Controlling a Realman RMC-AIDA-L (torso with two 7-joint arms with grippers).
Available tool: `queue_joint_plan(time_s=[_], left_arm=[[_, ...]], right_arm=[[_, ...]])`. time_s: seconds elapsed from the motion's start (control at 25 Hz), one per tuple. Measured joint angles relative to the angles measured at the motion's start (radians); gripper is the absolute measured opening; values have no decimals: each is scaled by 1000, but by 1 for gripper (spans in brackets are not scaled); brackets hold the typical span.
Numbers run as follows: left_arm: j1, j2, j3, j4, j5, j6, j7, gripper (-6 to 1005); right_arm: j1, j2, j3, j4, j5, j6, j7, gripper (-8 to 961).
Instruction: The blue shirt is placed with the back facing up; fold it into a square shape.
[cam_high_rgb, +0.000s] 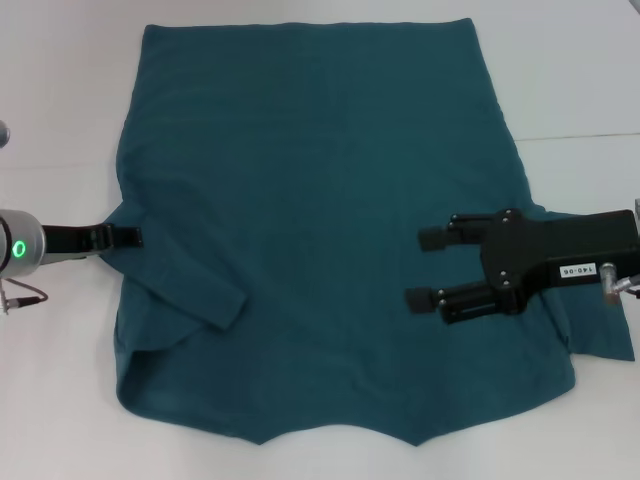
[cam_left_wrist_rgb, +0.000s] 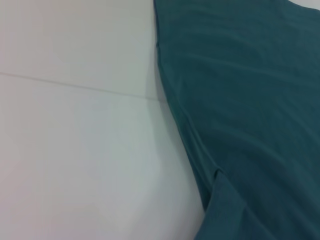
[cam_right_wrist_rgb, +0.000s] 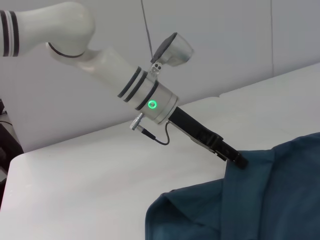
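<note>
The blue shirt (cam_high_rgb: 330, 230) lies spread on the white table (cam_high_rgb: 60, 380), its left sleeve folded inward. The left gripper (cam_high_rgb: 135, 237) pinches the shirt's left edge. The right gripper (cam_high_rgb: 428, 268) hovers over the shirt's right half, jaws spread.

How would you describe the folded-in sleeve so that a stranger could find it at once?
Start with the blue shirt spread over the white table. Go to its edge on the robot's left, where the left gripper meets the cloth. The sleeve is the strip lying diagonally on top of the shirt body from there; the opposite sleeve lies flat outward under the right gripper.
</note>
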Motion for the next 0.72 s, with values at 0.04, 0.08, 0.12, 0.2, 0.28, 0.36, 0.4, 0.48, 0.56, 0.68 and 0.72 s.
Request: queue_joint_plan(time_s=[0.04, 0.08, 0.12, 0.2, 0.28, 0.36, 0.4, 0.48, 0.56, 0.68, 0.72], left_arm=[[-3, 0, 0, -6, -2, -7, 0, 844], [-5, 0, 0, -12, -3, -13, 1, 844], [-6, 0, 0, -16, -3, -19, 1, 844], [-9, 0, 0, -25, -4, -33, 1, 844], [-13, -1, 0, -32, -5, -41, 1, 844], [-16, -2, 1, -36, -8, -45, 5, 844], [-16, -2, 1, -37, -12, -45, 11, 844], [-18, -2, 2, -38, -35, -41, 43, 841], [-19, -2, 3, -40, -69, -30, 96, 836], [-24, 0, 6, -49, -89, -13, 130, 710], [-26, 0, 8, -52, -91, -11, 135, 668]], right_arm=[[0, 0, 0, 0, 0, 0, 0, 912], [0, 0, 0, 0, 1, -1, 0, 912], [0, 0, 0, 0, 1, -2, 0, 912], [0, 0, 0, 1, 1, -4, 0, 912], [0, 0, 0, 3, 1, -5, 0, 912], [0, 0, 0, 4, 1, -5, 0, 912], [0, 0, 1, 5, 1, -5, 0, 912], [0, 0, 1, 7, 1, -6, 0, 912], [0, 0, 2, 7, 1, -6, 0, 912], [0, 0, 3, 8, 1, -5, 0, 912], [0, 0, 4, 8, 1, -5, 0, 912]])
